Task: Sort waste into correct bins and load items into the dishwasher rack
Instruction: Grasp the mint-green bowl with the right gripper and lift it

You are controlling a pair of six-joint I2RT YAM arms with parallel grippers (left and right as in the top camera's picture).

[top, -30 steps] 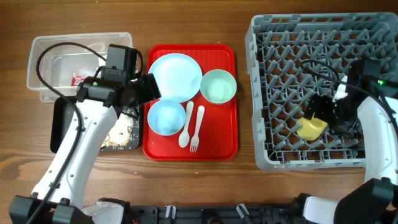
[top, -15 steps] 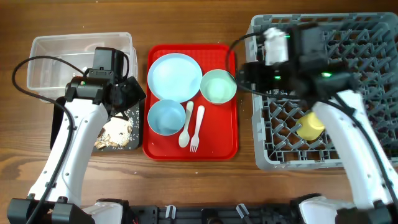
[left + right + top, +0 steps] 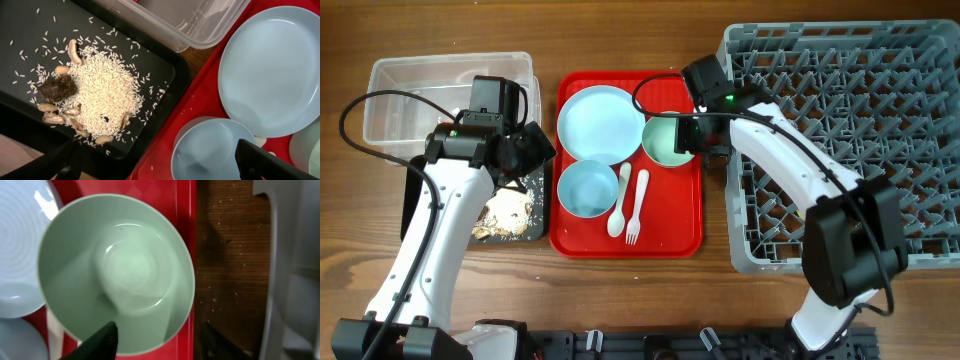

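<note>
The mint-green bowl (image 3: 667,140) is seen at the upper right of the red serving tray (image 3: 625,246), with its right rim covered from above by the right hand (image 3: 698,138). In the right wrist view the smooth, round bowl (image 3: 120,275) is straddled at its near rim by that hand (image 3: 157,339). One dark finger (image 3: 102,340) is set inside the bowl and the other is held outside it. A clear gap is kept between them, so nothing is gripped.

Just beside the bowl the pale blue plate (image 3: 601,122) is laid, with the pale blue bowl (image 3: 586,187), white spoon (image 3: 620,200) and fork (image 3: 636,205) below it. The grey pegged dishwasher rack (image 3: 770,262) is placed to the right. A strip of speckled wooden tabletop (image 3: 230,255) between tray and rack is shown plainly at the wrist; overhead it is largely covered by the right arm.

The left hand (image 3: 525,150) is held over the black tray (image 3: 412,195), near the clear tub (image 3: 450,58). Its fingers are spread wide and empty in the left wrist view (image 3: 157,150). There the food scraps (image 3: 102,95) are resolved as white rice grains, pale nut-like pieces and a dark lump. Overhead they appear only as a beige patch.
</note>
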